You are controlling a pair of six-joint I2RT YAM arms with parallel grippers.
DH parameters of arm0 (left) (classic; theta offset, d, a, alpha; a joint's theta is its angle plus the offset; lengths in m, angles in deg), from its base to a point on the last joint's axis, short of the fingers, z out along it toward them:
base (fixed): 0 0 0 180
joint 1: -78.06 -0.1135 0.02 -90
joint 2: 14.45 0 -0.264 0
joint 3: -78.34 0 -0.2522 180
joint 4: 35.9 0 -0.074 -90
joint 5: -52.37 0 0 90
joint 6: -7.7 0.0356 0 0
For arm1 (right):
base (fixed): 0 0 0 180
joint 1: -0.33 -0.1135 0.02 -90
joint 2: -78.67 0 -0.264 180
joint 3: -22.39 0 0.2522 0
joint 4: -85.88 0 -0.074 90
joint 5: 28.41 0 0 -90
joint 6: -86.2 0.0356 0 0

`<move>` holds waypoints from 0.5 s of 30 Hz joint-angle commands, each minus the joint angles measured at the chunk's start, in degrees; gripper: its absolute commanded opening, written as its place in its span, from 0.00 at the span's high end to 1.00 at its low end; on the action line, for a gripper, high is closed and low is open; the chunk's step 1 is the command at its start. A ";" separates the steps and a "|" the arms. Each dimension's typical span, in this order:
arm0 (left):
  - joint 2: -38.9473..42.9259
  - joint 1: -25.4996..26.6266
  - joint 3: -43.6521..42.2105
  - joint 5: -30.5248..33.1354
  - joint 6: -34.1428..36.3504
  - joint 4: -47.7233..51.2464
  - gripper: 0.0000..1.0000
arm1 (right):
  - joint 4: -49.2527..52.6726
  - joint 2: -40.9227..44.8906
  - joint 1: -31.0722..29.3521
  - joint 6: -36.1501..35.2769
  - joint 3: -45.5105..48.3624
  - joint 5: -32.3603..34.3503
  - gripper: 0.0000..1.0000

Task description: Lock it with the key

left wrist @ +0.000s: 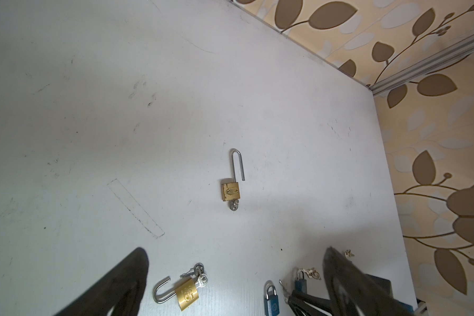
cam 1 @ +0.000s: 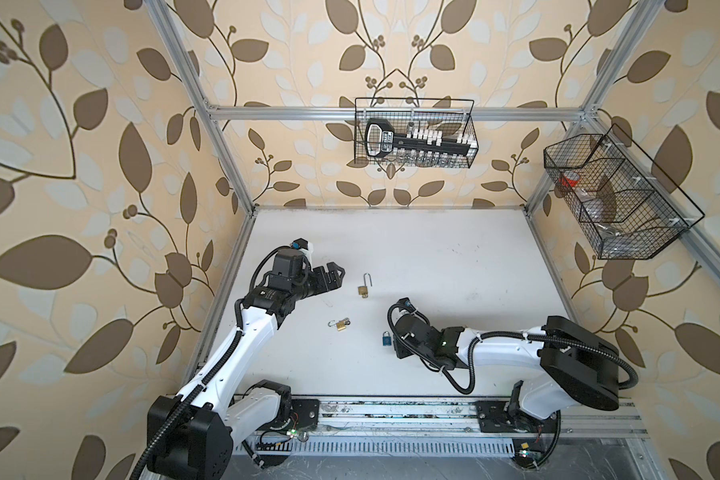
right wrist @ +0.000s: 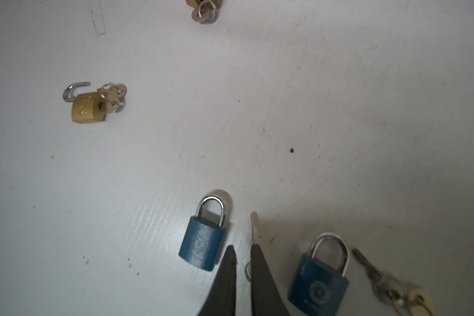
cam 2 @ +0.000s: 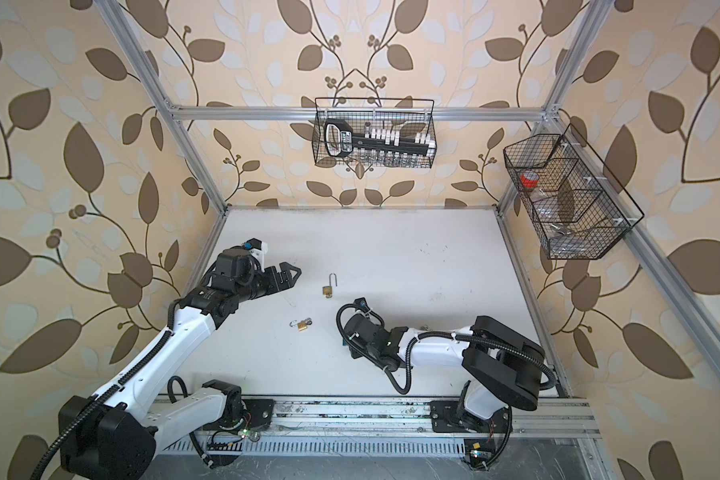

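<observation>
Two blue padlocks with closed shackles lie on the white table. One blue padlock (right wrist: 203, 243) (cam 1: 386, 338) rests just beside my right gripper (right wrist: 242, 249). The other blue padlock (right wrist: 319, 287) has loose keys (right wrist: 381, 279) next to it. My right gripper's jaws stand a narrow gap apart. A key (right wrist: 255, 225) pokes out past one fingertip, and its ring shows in the gap. A brass padlock (cam 1: 341, 325) (right wrist: 89, 105) with an open shackle has keys in it. My left gripper (cam 1: 335, 276) (left wrist: 236, 249) hovers wide open and empty.
A brass padlock with a long open shackle (cam 1: 364, 289) (left wrist: 231, 188) lies farther back with a key in it. Wire baskets hang on the back rail (cam 1: 416, 133) and the right rail (cam 1: 616, 195). Aluminium frame posts border the table.
</observation>
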 commanded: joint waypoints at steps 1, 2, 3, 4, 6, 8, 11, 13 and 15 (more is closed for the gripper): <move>-0.11 -0.13 2.46 -0.61 1.29 0.46 0.01 | 0.25 -0.10 -0.01 -0.07 -1.14 -1.19 0.84; -0.11 -0.13 2.48 -0.66 1.41 0.50 0.01 | 0.35 0.15 0.03 -0.03 -0.96 -1.20 0.84; -0.20 -0.13 2.59 -0.74 1.48 0.65 0.01 | 0.48 0.54 -0.02 -0.08 -0.89 -0.92 0.84; -0.25 -0.13 2.69 -0.73 1.66 0.72 0.01 | 0.81 1.13 -0.01 -0.16 -0.88 -0.45 0.84; -0.53 -0.13 3.04 -1.81 3.10 0.80 0.01 | 1.56 2.75 -0.02 -1.10 -1.07 1.16 0.83; -0.97 0.28 3.85 -2.40 4.04 1.53 0.01 | 2.89 4.99 0.07 -2.29 -1.30 3.28 0.82; -1.41 3.32 5.25 0.16 6.57 2.94 0.01 | 4.97 9.09 0.68 -2.98 -0.98 7.08 0.73; -1.92 6.91 6.09 3.01 7.81 3.85 0.01 | 6.57 11.84 2.26 -2.35 -0.15 7.83 0.66; -2.67 10.48 6.33 5.25 7.88 3.70 0.01 | 8.81 14.45 4.33 -0.82 0.84 8.21 0.59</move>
